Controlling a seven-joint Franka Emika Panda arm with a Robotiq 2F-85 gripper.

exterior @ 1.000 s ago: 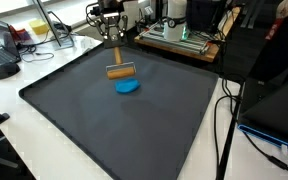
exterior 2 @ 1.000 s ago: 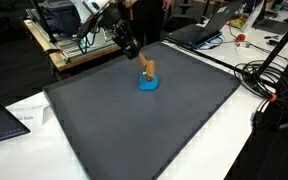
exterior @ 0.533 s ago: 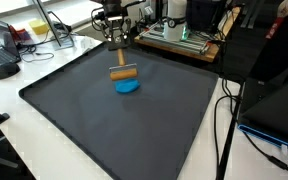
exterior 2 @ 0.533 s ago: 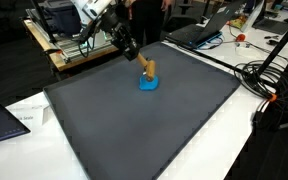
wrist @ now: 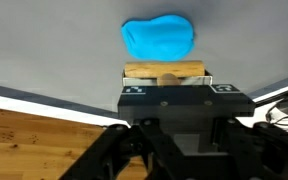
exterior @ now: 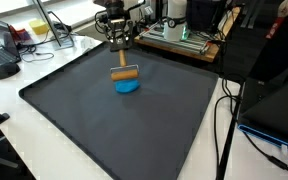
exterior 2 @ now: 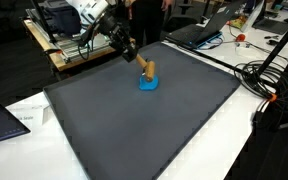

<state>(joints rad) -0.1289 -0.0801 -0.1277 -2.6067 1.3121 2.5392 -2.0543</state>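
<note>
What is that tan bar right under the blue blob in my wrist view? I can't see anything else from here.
Observer: It is a wooden roller. In an exterior view a thin handle rises from it into the end effector, which is shut on it.
Operator: Is it pressing on the blob?
Observer: In both exterior views the roller sits right at the blue blob, at its upper edge. I cannot tell whether they touch.
Operator: What lies around them?
Observer: A large dark mat on a white table, with cables along one side.
</note>
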